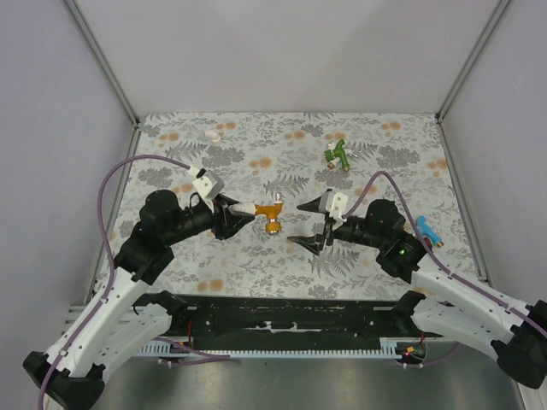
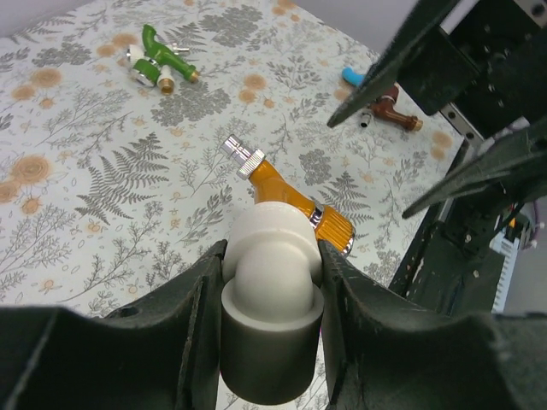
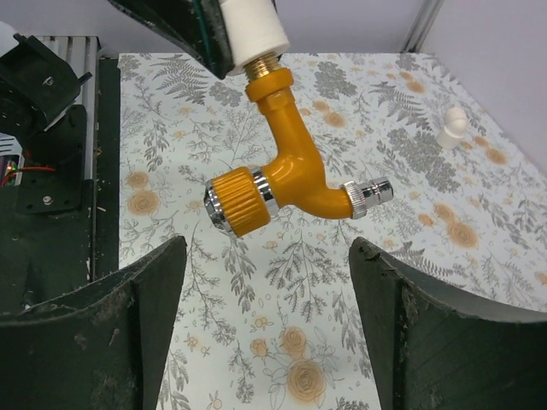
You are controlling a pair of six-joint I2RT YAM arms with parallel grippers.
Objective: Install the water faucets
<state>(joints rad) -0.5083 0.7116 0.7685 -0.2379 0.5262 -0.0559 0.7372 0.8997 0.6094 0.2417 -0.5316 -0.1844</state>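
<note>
Clamping the white fitting in left gripper, with orange faucet plugged into its end, held above mid-table.
Holding right gripper spread wide, facing the faucet, near but not touching. Bare stretch of table toward the near edge. Well apart: green faucet near far edge, blue faucet and dark red faucet by right edge, spare white piece far left.

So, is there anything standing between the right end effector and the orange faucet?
Nothing visible does. The right end effector is open and faces the orange faucet with only free air between them. The left end effector holds the faucet above the table by the white fitting.
</note>
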